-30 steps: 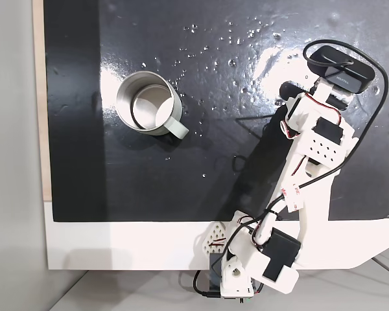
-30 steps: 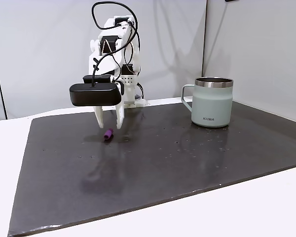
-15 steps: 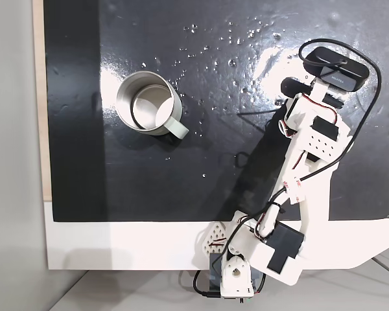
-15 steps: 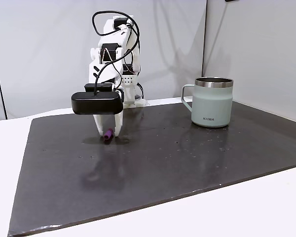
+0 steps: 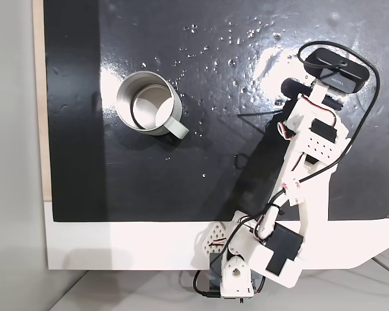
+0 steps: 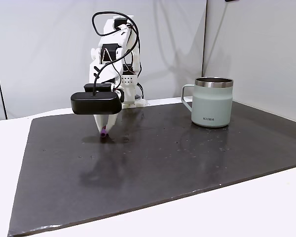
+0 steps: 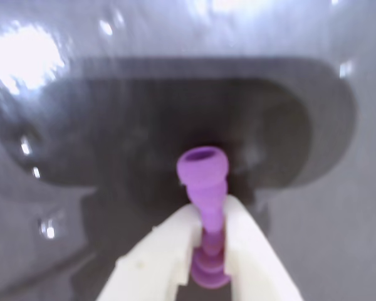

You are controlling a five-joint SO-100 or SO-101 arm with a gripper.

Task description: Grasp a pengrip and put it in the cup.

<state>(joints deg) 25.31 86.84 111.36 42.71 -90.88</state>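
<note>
The purple ribbed pengrip (image 7: 203,170) is pinched between my white fingers (image 7: 250,251) in the wrist view, its open end sticking out past the tips. My gripper (image 7: 208,210) is shut on it, low over the dark mat. From the side, the gripper (image 6: 104,130) points down under the black wrist camera (image 6: 96,103), with the pengrip (image 6: 104,133) at its tips touching the mat. The silver-grey cup (image 6: 212,102) stands upright far to the right there. From above, the cup (image 5: 149,103) is at the mat's left and shows a pale inside.
A glossy black mat (image 5: 214,162) with small specks covers the white table (image 5: 117,246). The arm's base (image 5: 246,265) sits at the bottom edge in the view from above. Open mat lies between gripper and cup. A grey wall (image 6: 39,49) stands behind.
The gripper has dropped down over the pengrip and its fingers have gone from open and straddling it to shut on it. The cup has not moved.
</note>
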